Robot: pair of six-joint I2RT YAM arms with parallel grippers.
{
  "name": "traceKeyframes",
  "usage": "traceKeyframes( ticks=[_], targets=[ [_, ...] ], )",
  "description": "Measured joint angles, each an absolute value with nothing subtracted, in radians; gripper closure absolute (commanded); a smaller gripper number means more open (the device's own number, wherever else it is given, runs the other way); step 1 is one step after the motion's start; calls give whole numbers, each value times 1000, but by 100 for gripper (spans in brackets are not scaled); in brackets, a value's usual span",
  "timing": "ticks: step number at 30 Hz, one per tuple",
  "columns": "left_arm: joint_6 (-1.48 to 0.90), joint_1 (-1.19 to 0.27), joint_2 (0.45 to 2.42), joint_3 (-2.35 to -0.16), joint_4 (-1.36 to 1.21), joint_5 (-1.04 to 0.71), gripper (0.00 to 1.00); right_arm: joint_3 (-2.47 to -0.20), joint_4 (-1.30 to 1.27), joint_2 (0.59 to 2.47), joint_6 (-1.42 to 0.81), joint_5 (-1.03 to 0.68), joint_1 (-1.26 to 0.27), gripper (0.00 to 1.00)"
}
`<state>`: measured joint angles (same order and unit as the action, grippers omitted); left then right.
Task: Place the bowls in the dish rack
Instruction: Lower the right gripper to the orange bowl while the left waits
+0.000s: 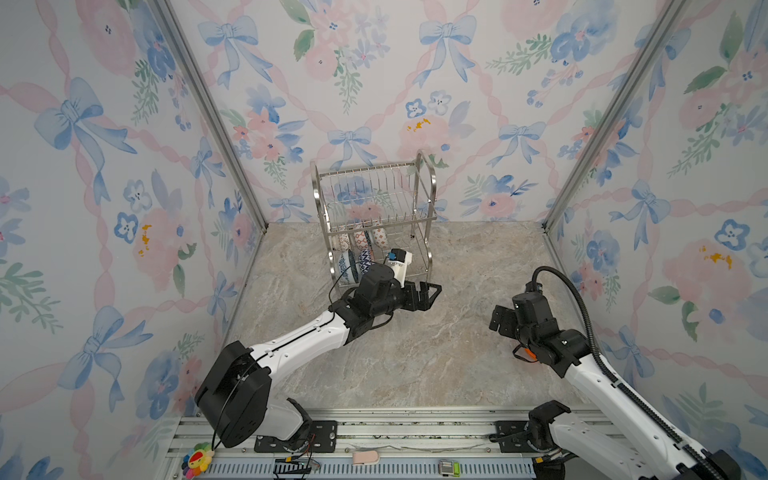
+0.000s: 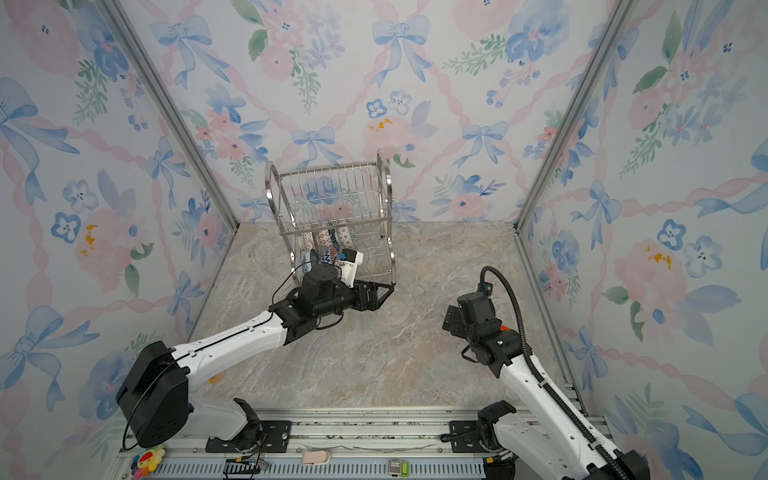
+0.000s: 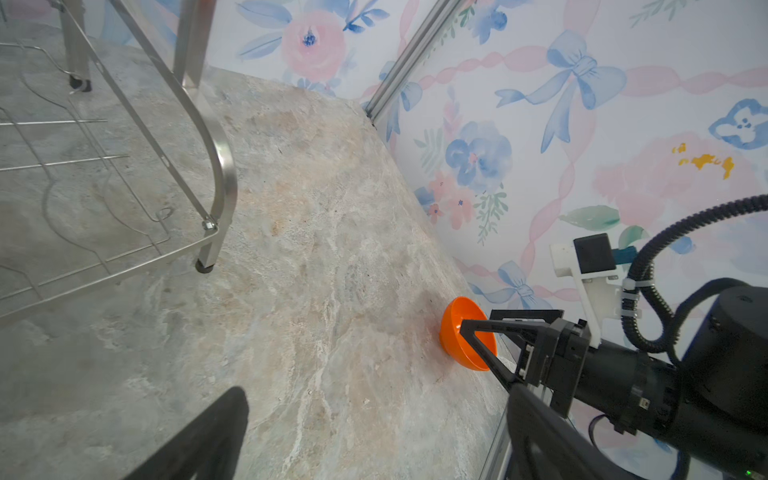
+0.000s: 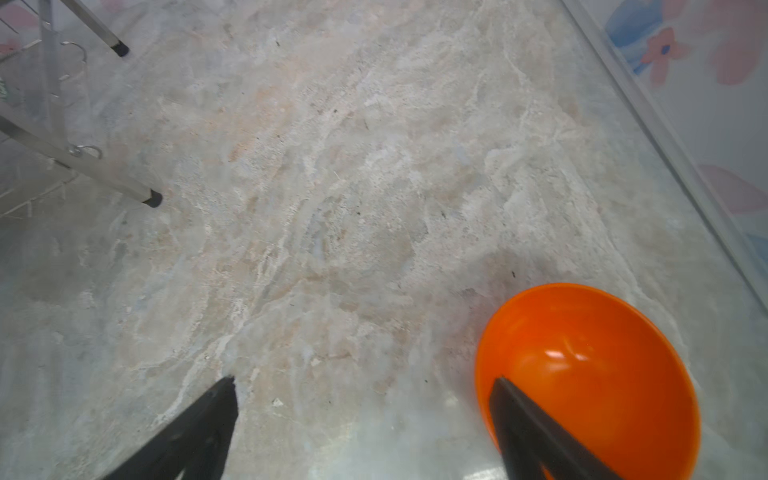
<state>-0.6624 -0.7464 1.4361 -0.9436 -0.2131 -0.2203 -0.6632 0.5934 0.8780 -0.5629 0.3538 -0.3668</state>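
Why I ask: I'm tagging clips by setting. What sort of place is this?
Probably a robot test booth: wallpaper panels in aluminium framing, two arms on a rail, a dish rack on the tabletop.

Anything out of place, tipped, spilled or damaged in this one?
Nothing spilled or broken. Only the glossy orange bowl sits apart, upright on the marbled tabletop beside the open right gripper, while the patterned ceramic bowls stand on edge in the lower tier of the steel wire dish rack.
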Motion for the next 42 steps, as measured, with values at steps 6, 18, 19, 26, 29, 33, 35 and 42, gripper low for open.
traceKeyframes(
  ticks=[6, 18, 19, 26, 29, 33, 35, 42],
  targets=[
    [-662, -783, 1511, -952, -223, -224, 2, -584, 624, 853, -588, 342, -279, 1],
    [-656, -805, 1550, -968, -238, -235, 2, -499, 450, 1073, -551, 112, -72, 33],
    [-655, -805, 1550, -969, -239, -234, 2, -505, 437, 1104, -547, 99, -72, 36],
    [-654, -805, 1550, -969, -237, -231, 2, -537, 368, 1207, -522, 49, -72, 49],
    [-652, -804, 1550, -969, -237, -231, 2, -542, 354, 1219, -513, 34, -72, 54],
    [-647, -803, 1550, -969, -234, -223, 2, -552, 345, 1241, -505, 17, -72, 57],
    [-646, -802, 1550, -969, -229, -221, 2, -555, 345, 1246, -504, 10, -72, 58],
    [-635, -797, 1548, -969, -212, -212, 2, -558, 348, 1242, -505, 7, -73, 58]
  ],
)
